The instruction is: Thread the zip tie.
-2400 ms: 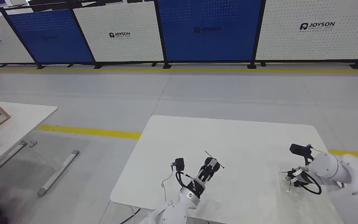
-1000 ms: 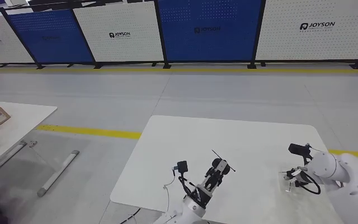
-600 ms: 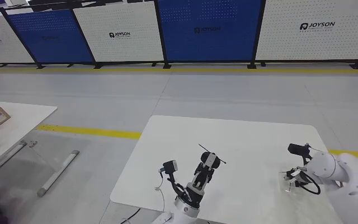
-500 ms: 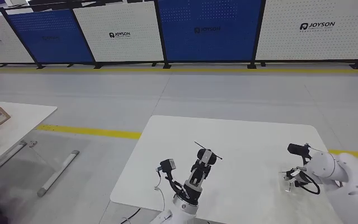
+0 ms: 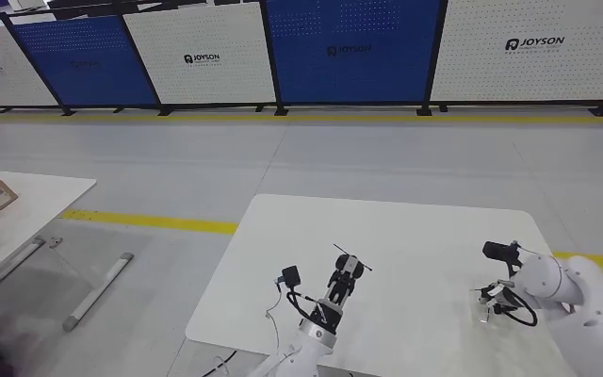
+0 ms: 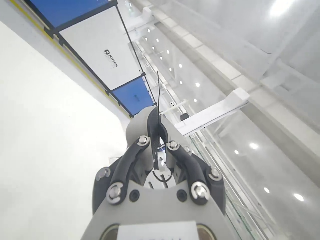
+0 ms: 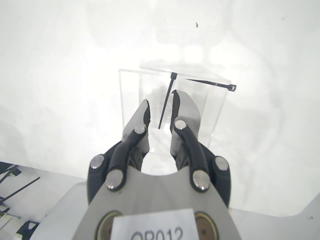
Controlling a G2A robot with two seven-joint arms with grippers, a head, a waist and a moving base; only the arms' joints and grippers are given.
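Note:
My left gripper point(image 6: 157, 116) is shut on a black zip tie point(image 6: 158, 88), whose thin tail sticks out past the fingertips. From above, this gripper point(image 5: 347, 270) is raised over the near middle of the white table point(image 5: 396, 226), and the tie point(image 5: 352, 258) lies crosswise at its tip. My right gripper point(image 7: 161, 99) is open over a clear plastic stand point(image 7: 215, 116) at the table's right side point(image 5: 488, 303). A second black zip tie point(image 7: 167, 101) leans on the stand, head up, between the open fingers. A third tie point(image 7: 212, 84) rests across the stand's top edge.
Several more black zip ties point(image 7: 15, 191) lie beside the right arm's base. The table's far half is bare white surface. Blue and white pegboard panels point(image 5: 349, 52) stand beyond the floor behind the table.
The left arm swung its gripper and held zip tie slightly left from a second ago, and the tie turned. The right arm has barely moved.

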